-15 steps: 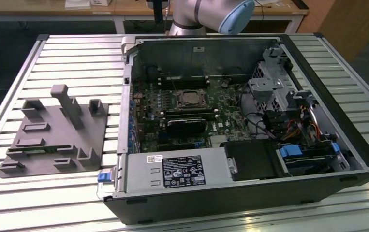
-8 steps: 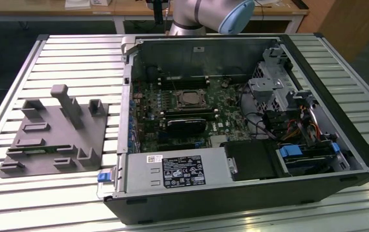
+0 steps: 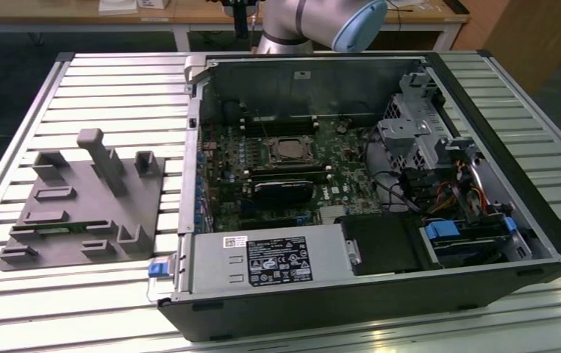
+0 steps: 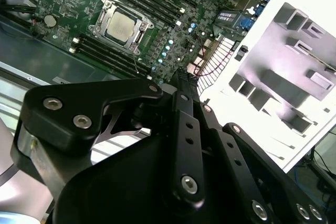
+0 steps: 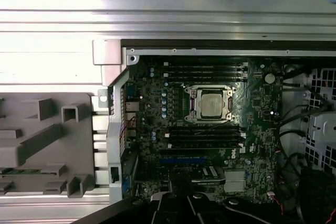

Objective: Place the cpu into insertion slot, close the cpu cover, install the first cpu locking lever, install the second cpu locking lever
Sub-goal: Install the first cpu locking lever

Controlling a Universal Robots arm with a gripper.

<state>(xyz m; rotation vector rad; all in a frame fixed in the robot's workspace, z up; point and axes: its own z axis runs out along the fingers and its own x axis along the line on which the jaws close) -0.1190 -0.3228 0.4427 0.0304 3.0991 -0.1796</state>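
The cpu (image 5: 211, 103) lies flat in the insertion slot (image 5: 187, 113) on the green board of the open computer case (image 3: 194, 110); its dull silver top also shows in the second wrist view (image 4: 121, 23) and the exterior view (image 3: 287, 150). The silvery cpu cover (image 5: 210, 88) frames the chip and looks folded down over it. I cannot tell how the locking levers stand. My gripper (image 4: 178, 77) hangs well above the case's edge, away from the socket, shut with nothing in it. Its black links (image 5: 178, 200) show in the first wrist view.
A grey fixture block (image 3: 84, 206) with posts and pockets lies on the slatted table (image 3: 113, 81) at the exterior view's left. Long black memory slots (image 5: 205, 69) flank the socket. A power supply (image 3: 270, 261), cables and drive cage (image 3: 456, 184) crowd the case's near and right parts.
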